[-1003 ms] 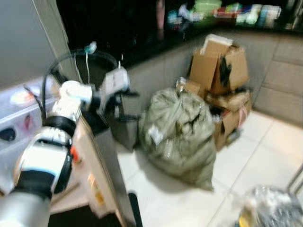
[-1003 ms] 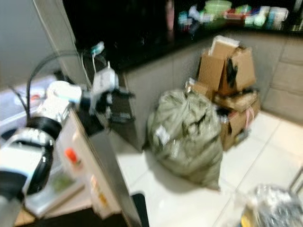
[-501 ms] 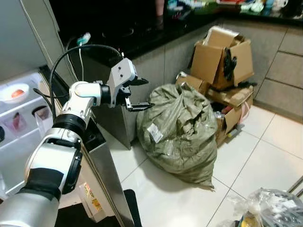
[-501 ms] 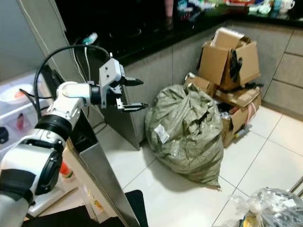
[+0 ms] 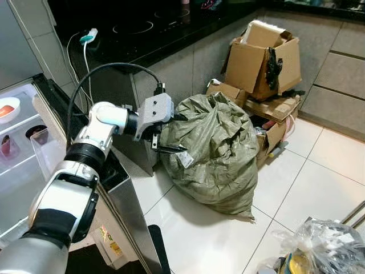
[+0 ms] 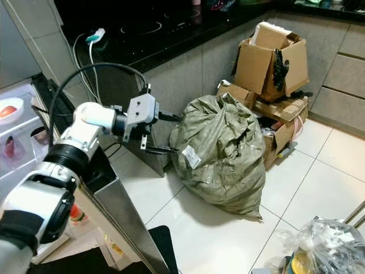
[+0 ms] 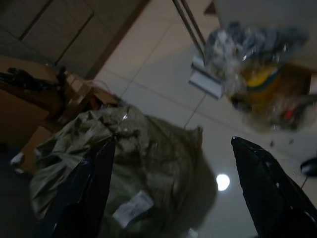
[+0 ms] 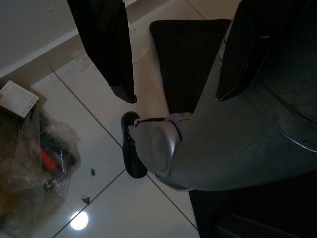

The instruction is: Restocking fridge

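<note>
Since the earlier frame the left tool (image 5: pixel 174 134) has moved sideways, toward the green sack (image 5: pixel 214 154) at the sack's 9 o'clock side, fingers spread open and empty. The fridge door (image 5: pixel 117 188) stands open at 8 o'clock. The right tool (image 8: pixel 173 74) hangs open over the floor (image 8: pixel 99 198). A clear bag (image 5: pixel 325 248) lies at 4 o'clock.

I see my left gripper (image 5: pixel 171 134) in free air in front of the bulging green sack (image 5: pixel 214 154), with bare floor tiles (image 5: pixel 319 177) beyond.
</note>
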Available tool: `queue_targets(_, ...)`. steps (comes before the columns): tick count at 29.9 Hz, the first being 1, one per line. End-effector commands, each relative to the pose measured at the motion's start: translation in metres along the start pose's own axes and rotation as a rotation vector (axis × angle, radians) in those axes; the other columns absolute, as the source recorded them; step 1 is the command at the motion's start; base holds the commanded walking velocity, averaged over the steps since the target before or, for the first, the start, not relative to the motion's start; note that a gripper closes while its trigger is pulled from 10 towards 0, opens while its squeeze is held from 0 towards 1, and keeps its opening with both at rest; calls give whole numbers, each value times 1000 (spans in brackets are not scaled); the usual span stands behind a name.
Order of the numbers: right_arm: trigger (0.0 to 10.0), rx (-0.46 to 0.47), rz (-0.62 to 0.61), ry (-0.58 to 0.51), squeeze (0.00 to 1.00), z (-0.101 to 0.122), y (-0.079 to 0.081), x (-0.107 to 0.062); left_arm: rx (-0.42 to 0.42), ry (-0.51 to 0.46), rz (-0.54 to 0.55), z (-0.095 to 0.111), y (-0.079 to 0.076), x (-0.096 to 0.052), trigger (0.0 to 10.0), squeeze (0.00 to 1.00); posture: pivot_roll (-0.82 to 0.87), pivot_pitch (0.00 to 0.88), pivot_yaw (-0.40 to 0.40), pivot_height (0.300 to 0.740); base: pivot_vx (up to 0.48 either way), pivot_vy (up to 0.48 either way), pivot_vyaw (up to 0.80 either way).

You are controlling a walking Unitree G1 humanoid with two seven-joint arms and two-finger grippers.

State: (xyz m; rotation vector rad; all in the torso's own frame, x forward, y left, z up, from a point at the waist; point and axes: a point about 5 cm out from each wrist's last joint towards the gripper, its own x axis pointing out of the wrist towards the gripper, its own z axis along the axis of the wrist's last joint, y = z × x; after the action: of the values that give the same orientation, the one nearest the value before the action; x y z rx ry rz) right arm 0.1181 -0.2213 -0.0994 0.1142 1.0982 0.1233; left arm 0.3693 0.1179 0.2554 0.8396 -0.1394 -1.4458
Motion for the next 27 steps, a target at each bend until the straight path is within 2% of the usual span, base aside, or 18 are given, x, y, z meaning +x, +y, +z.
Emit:
queue_targets(1,10000,-7,9,16,0,-4,2,0,61,49,-7,5,5,-8,10000,0,-180,21,64,740,0,0,0)
queue_targets(4,10000,-8,9,19,0,-4,3,0,84,96,-16,5,7,-12,10000,0,-178,21,64,740,0,0,0)
queue_targets(5,10000,-8,10,20,0,-5,3,0,107,148,-30,2,7,-14,10000,0,-178,21,64,740,0,0,0)
queue_targets(6,10000,-10,10,22,0,-5,4,1,145,242,-73,-2,6,-19,10000,0,-178,19,64,740,0,0,0)
queue_targets(7,10000,-11,11,22,0,-5,4,1,153,270,-93,-3,5,-21,10000,0,-178,19,64,740,0,0,0)
queue_targets(11,10000,-11,12,21,0,-5,4,1,174,313,-149,-4,4,-26,10000,0,-179,16,64,740,0,0,0)
queue_targets(14,10000,-13,9,23,0,-4,2,0,173,386,-259,-3,3,-36,10000,0,-180,10,65,740,0,0,0)
queue_targets(18,10000,-14,10,18,0,-2,2,0,172,432,-303,-2,4,-42,10000,0,-181,6,67,740,0,0,0)
queue_targets(20,10000,-14,9,19,0,-2,2,0,177,474,-377,-4,1,-48,10000,0,-180,3,67,740,0,0,0)
queue_targets(27,10000,-8,13,21,0,-2,3,1,163,549,-402,-4,4,-56,10000,0,-178,0,70,740,0,0,0)
